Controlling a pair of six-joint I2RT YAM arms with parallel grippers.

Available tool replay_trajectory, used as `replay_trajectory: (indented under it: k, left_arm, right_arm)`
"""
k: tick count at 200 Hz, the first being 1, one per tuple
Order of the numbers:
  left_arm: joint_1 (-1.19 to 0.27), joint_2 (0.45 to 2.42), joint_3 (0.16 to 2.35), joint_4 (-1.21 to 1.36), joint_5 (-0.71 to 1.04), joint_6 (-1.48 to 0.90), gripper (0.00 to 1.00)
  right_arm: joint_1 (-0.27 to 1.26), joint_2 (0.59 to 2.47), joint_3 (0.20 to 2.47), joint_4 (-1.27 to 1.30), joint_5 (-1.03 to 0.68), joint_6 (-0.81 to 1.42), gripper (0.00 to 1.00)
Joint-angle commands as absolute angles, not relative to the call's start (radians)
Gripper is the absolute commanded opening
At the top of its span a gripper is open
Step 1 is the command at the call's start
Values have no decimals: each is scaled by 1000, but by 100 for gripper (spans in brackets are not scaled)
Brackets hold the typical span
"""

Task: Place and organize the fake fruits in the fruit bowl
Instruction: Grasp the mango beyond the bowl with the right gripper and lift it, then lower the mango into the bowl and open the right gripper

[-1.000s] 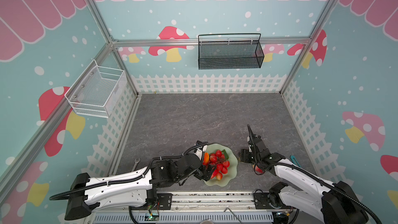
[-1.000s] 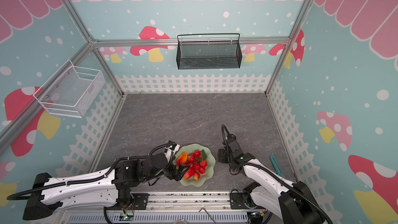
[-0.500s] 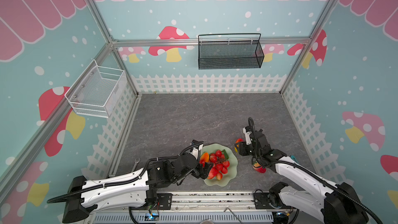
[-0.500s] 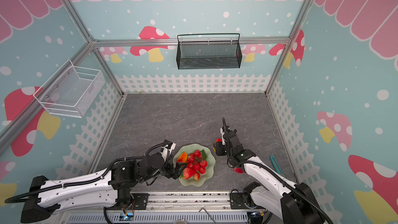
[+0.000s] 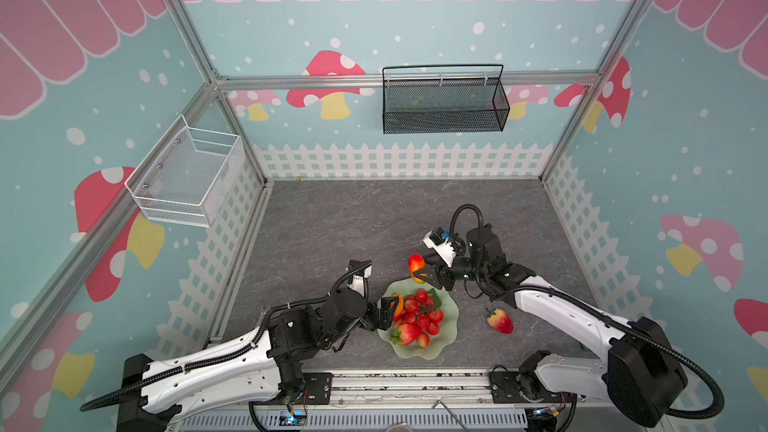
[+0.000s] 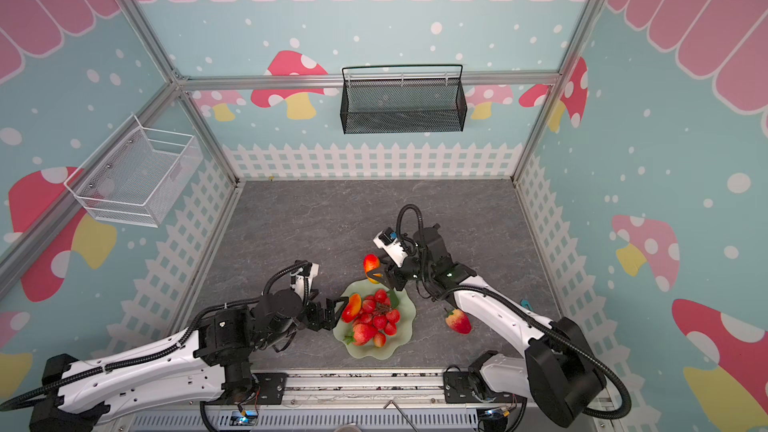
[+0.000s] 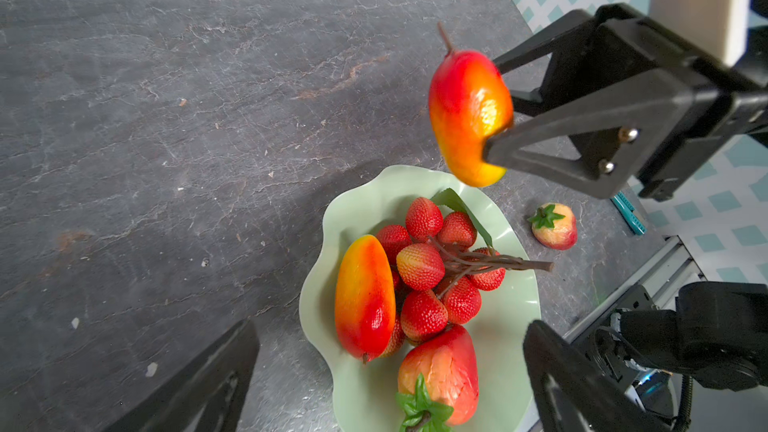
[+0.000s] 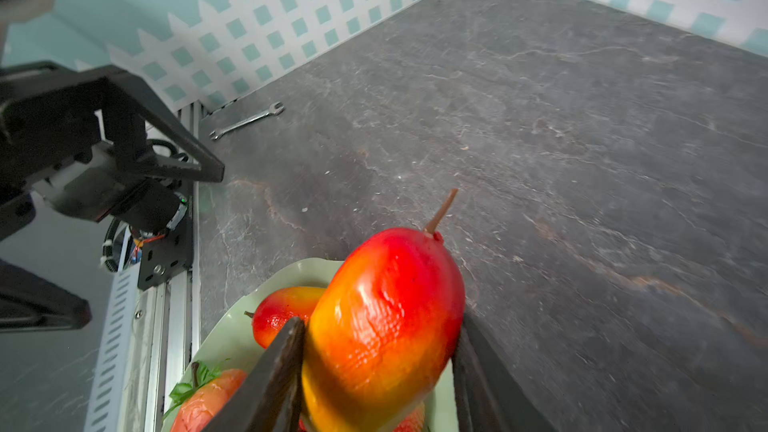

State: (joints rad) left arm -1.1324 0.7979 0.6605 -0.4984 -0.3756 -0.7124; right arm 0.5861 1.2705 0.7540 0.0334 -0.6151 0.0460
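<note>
Two fruits outside the fruit bowl (image 5: 446, 336): one mango (image 5: 416, 266) clamped in the fingers of the right gripper (image 5: 424, 274), raised above the bowl's far rim, and one strawberry (image 5: 500, 321) lying on the worktop (image 5: 332, 222) just to the right of the bowl. Already in the bowl: a second mango (image 7: 365, 297) along the left side, the berry cluster (image 7: 436, 272) in the middle, another strawberry (image 7: 440, 371) at the near edge. Left gripper (image 6: 332, 311) spread wide and empty at the bowl's left rim, well above the mango lying there; not touching.

Risks, judged from this layout:

- Held mango gripped near its lower end, stem (image 8: 440, 211) pointing up and away, most of the body sticking out beyond the fingers. Glossy plastic, rounded shape: likely to pivot or squirt out if squeezed unevenly or swung fast.
- Position over the rim rather than the middle. Release here could land on the scalloped edge and roll off onto the worktop.
- Shallow bowl, already crowded. A drop from height onto the berries could bounce off or knock a neighbour over the low rim.
- Both arms close together at the bowl; reaching further across could bring the two sets of fingers into contact, or nudge the light bowl sideways.
- Strawberry outside sits near the right arm's link; a low sweep could send it rolling.
</note>
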Motion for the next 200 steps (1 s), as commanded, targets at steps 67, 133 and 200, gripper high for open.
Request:
replay_trajectory:
  k: [67, 133, 200]
  left_arm:
    - [-1126, 735, 645, -557, -421, -749, 100]
    - [-1125, 690, 626, -582, -428, -761, 100]
    - [-1126, 699, 629, -582, -428, -760, 100]
  right_arm:
    - [704, 1435, 871, -109, -442, -274, 39]
    - [751, 1498, 899, -126, -364, -309, 40]
    - [765, 1531, 911, -142, -307, -321, 44]
